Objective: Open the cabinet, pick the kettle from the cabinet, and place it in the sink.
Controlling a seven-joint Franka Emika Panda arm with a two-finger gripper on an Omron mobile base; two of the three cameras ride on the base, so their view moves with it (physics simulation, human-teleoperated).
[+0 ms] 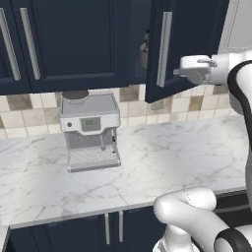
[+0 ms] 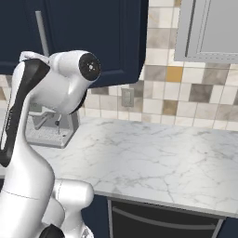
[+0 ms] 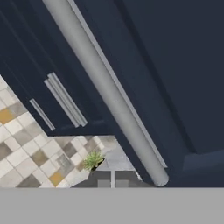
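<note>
Gripping nothing visible, jaws shut, by cabinet (image 1: 170,47) handle (image 3: 105,87)

- The left base view is taken from behind the arm (image 1: 197,216), on its left side, looking forward and down over the counter (image 1: 162,162) toward the tiled wall and the cabinet (image 1: 170,44), whose door stands ajar.
- The right base view is taken from behind the arm on its right, at closer range, with the white arm large in the left foreground.
- The marble counter, the tiled backsplash (image 2: 186,102) and the coffee machine (image 1: 90,130) are shared by both base views.
- The hand view is taken very close to the cabinet door, along its silver bar handle (image 3: 105,87), which is seen rolled to a diagonal.
</note>
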